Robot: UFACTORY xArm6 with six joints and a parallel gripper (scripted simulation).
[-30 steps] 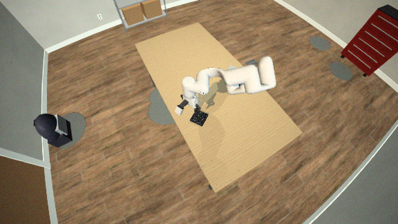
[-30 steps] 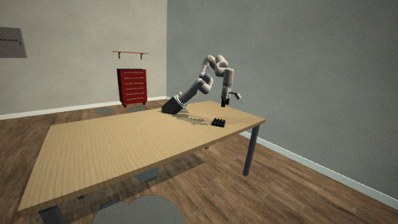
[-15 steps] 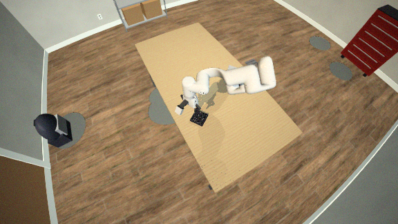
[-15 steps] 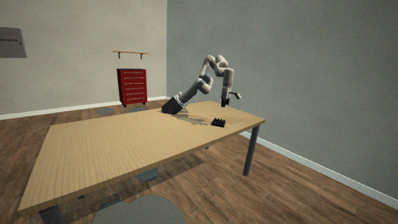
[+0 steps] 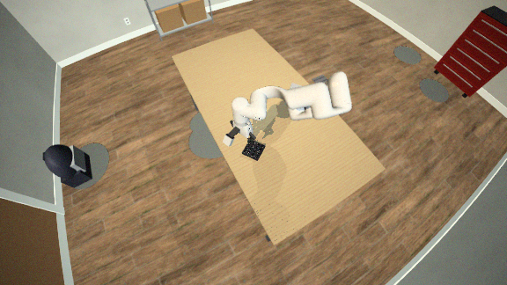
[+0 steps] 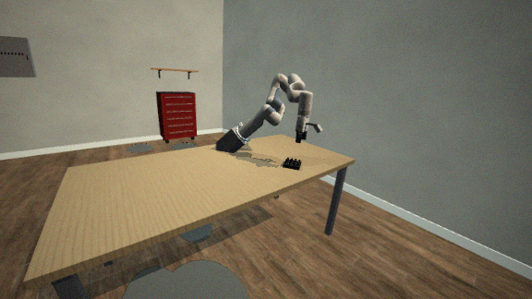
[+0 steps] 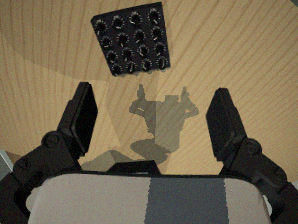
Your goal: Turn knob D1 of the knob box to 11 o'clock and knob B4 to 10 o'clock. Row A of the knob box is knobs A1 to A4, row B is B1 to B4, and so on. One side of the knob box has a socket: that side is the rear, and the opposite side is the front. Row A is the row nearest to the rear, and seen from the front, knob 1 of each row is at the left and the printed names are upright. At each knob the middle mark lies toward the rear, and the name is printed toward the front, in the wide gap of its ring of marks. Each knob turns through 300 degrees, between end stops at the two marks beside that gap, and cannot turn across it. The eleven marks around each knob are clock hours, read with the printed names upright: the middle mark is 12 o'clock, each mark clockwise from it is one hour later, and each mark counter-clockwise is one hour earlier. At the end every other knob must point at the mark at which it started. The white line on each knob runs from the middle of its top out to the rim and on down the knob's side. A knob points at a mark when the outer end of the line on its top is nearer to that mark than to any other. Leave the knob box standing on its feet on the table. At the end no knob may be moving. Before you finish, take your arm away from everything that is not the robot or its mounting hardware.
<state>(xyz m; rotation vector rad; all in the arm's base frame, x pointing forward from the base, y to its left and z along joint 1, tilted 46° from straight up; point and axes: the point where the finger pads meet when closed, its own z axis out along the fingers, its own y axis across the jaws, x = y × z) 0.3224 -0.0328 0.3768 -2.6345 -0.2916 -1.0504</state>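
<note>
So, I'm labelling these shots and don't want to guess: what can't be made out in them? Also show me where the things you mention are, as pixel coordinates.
- Printed knob names on the knob box (image 5: 253,149) (image 6: 292,164) (image 7: 131,39): too small in every view.
- Exact mark each white line points at: too small and grainy, even in the wrist view.
- Gripper (image 5: 239,137) (image 6: 301,140) (image 7: 153,98), palm side: cut off by the wrist view's bottom edge.
- Red cabinet (image 5: 473,53): cut off by the top view's right edge.

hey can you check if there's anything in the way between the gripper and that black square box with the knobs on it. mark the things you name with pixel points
Nothing visible stands between the open black two-finger gripper (image 6: 301,137) (image 7: 153,98) and the black square knob box (image 5: 253,149) (image 6: 292,163) (image 7: 134,40); only shadows fall on the pale wooden table (image 5: 308,154) (image 6: 162,194) (image 7: 40,65) there.
</note>
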